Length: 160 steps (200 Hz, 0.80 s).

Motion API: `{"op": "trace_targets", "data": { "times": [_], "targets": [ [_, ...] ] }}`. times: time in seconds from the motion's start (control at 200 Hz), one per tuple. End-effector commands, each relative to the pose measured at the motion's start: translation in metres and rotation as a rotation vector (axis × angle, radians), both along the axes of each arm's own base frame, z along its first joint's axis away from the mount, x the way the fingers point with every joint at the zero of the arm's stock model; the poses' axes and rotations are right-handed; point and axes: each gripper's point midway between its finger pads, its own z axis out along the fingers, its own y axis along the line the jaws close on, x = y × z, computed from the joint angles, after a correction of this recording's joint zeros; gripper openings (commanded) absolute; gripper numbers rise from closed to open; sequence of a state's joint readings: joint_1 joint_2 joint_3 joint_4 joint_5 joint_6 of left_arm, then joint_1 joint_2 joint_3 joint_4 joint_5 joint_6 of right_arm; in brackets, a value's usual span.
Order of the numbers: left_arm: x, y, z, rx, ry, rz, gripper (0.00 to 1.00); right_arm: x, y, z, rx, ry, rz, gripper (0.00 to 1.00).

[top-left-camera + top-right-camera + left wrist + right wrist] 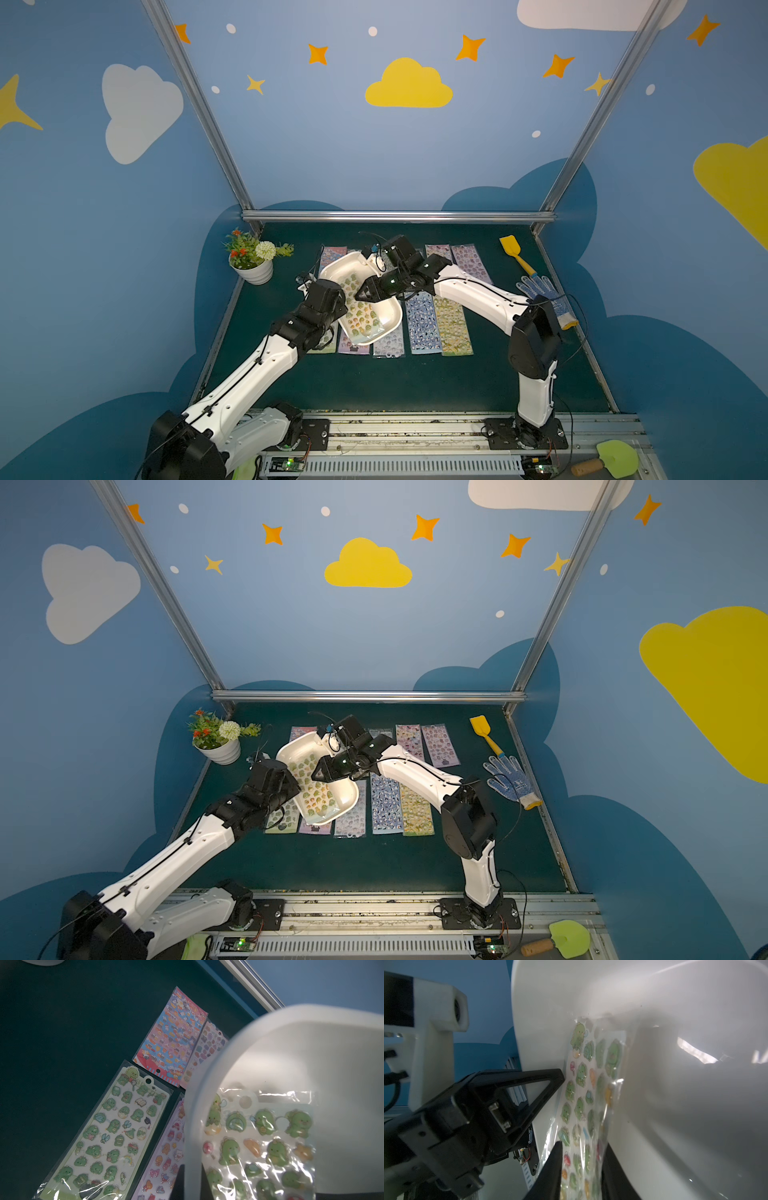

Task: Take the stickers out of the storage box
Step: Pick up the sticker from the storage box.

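Left gripper (559, 1077) pinches the storage box (386, 313) rim & tips it up, prob so the right gripper (360, 296) can reach the green sticker sheet (359, 311) inside; its fingers (554, 1167) sit each side of it, can't tell if squeezing.

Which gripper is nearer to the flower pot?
Left. The left gripper clamps the storage box rim facing the flower pot; the right gripper is inside the box, beyond it.

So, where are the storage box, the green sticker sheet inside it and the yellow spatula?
storage box (345, 265): a top view, its far wall.
green sticker sheet (363, 318): a top view, its middle.
yellow spatula (509, 244): a top view, its blade.
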State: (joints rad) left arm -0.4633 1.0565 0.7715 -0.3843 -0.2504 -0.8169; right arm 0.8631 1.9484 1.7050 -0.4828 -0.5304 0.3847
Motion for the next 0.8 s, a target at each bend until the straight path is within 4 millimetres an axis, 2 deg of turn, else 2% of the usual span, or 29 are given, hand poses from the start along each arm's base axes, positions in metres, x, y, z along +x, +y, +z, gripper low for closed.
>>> {"op": "trace_targets", "data": {
  "times": [0.0, 0.34, 0.796],
  "targets": [
    [0.009, -0.007, 0.019, -0.058, -0.077, 0.0, 0.04, -0.012, -0.002, 0.012, 0.021, 0.004, 0.029, 0.24],
    [0.005, -0.005, 0.011, -0.063, -0.058, 0.007, 0.04, -0.007, -0.012, 0.02, 0.023, -0.004, -0.004, 0.07],
    [-0.002, -0.002, 0.018, -0.041, -0.054, -0.012, 0.04, -0.005, -0.041, 0.048, 0.032, -0.046, -0.062, 0.01]
  ]
}}
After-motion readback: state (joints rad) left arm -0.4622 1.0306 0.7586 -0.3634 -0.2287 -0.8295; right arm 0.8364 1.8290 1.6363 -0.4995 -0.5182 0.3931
